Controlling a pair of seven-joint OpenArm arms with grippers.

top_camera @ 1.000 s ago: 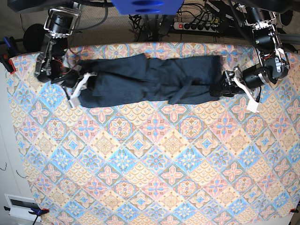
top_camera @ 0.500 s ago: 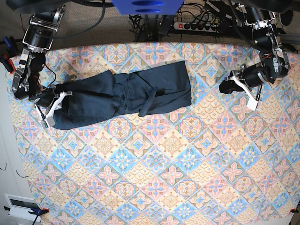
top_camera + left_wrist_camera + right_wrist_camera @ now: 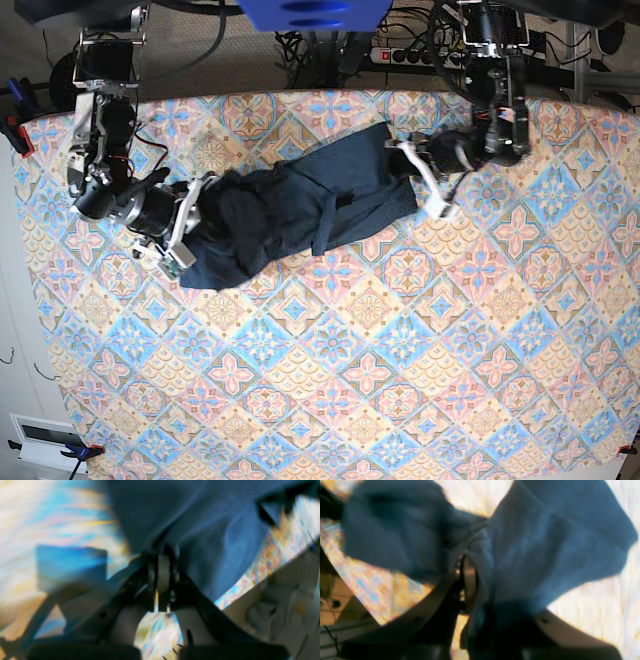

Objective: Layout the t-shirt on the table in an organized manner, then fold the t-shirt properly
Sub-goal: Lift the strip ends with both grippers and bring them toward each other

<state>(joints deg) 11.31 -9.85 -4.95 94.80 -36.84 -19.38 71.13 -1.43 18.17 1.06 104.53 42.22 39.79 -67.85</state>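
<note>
The t-shirt [image 3: 290, 210] lay bunched, unfolded, on the desk [image 3: 400, 380]; right hand [image 3: 180, 235] gripped its end; left hand [image 3: 425, 180] had closed emptily beside it.

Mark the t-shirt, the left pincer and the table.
t-shirt [image 3: 290, 210]: base view, middle of the dark cloth.
left pincer [image 3: 428, 180]: base view, between its white fingertips at the shirt's edge.
table [image 3: 400, 400]: base view, bare patterned cover.
</note>
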